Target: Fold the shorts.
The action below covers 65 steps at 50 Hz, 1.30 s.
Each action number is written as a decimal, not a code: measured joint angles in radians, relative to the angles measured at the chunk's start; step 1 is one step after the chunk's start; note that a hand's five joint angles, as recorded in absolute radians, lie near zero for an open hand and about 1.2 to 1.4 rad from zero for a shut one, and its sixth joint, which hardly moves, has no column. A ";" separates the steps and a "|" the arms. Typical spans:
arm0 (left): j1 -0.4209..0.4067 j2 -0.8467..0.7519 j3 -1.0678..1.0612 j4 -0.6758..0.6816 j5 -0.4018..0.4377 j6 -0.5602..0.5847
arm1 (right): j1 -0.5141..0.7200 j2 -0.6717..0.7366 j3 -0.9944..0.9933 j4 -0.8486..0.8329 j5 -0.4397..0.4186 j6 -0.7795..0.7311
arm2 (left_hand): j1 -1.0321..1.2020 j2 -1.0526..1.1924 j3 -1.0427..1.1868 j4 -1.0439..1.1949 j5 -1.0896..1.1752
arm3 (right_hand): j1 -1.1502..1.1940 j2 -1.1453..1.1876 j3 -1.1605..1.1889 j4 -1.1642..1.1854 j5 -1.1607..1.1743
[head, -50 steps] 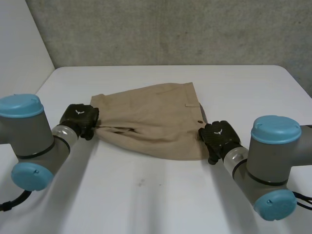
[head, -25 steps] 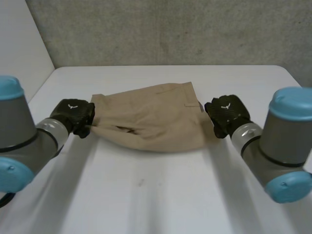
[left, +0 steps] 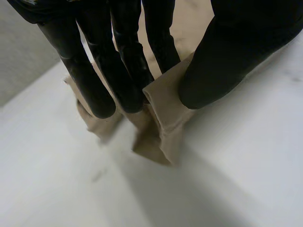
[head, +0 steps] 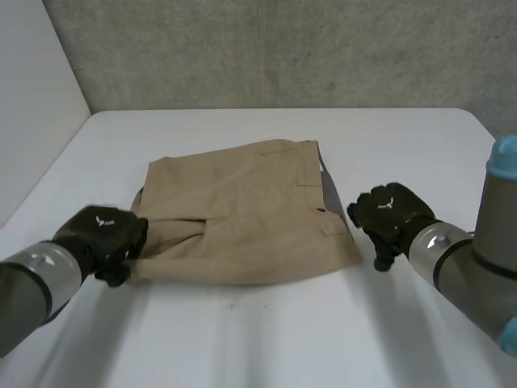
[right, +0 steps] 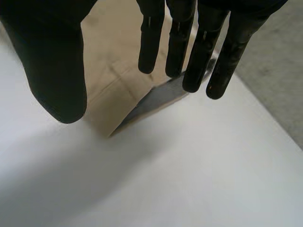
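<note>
Two hands on my screens: the left hand [head: 103,232] pinches a near corner of the shorts [head: 242,210] between thumb and fingers; the right hand [head: 392,212] hangs spread just beside their right edge.

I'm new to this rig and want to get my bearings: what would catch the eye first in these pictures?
The tan shorts lying in the middle of the white table stand out first. The black left hand pinches their near corner on its own side between fingers and thumb. The right hand is at the opposite edge, open with straight fingers and gripping nothing.
</note>
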 measured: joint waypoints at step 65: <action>0.027 -0.314 0.361 0.093 -0.009 -0.320 | 0.046 0.253 -0.087 -0.307 -0.037 0.090 | 0.000 0.000 0.000 0.000 0.000 | 0.435 0.587 0.586 0.601 0.545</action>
